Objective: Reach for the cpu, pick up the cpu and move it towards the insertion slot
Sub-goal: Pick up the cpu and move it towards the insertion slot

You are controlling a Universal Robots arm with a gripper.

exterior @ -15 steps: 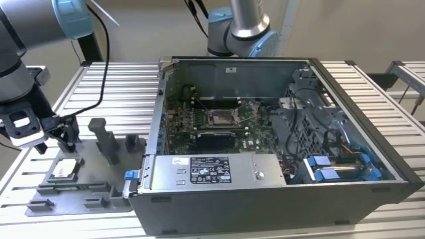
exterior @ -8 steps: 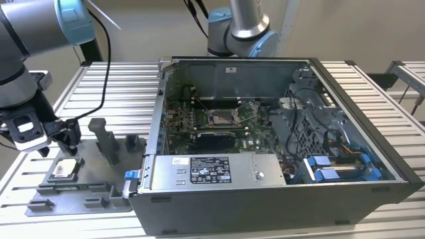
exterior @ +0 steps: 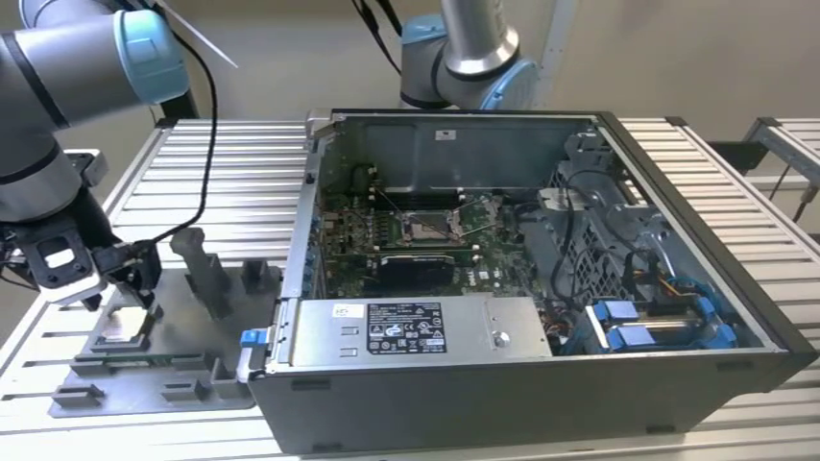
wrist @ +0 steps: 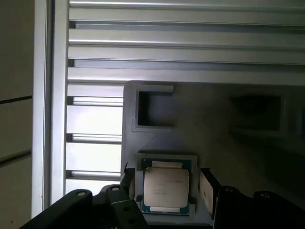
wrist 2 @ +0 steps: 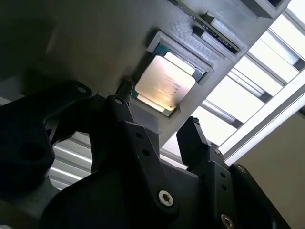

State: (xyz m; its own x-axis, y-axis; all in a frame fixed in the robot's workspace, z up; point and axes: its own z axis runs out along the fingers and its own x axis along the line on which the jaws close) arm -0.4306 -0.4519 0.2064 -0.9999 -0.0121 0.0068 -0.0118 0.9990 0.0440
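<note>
Hovering over the cpu [wrist: 166, 188], your gripper [exterior: 122, 296] is wide, one finger on each side of the chip. The cpu lies in a grey fixture [exterior: 167, 379] pocket just beside the computer case [exterior: 513, 384]. It is probably light, stiff and fragile, so pinch its opposite edges.

You see a plain beige wall [exterior: 295, 58] behind the surface [exterior: 256, 182], which is slatted aluminium, evenly lit; a second slatted surface [exterior: 788, 139] stands apart from it at the exterior view's right
</note>
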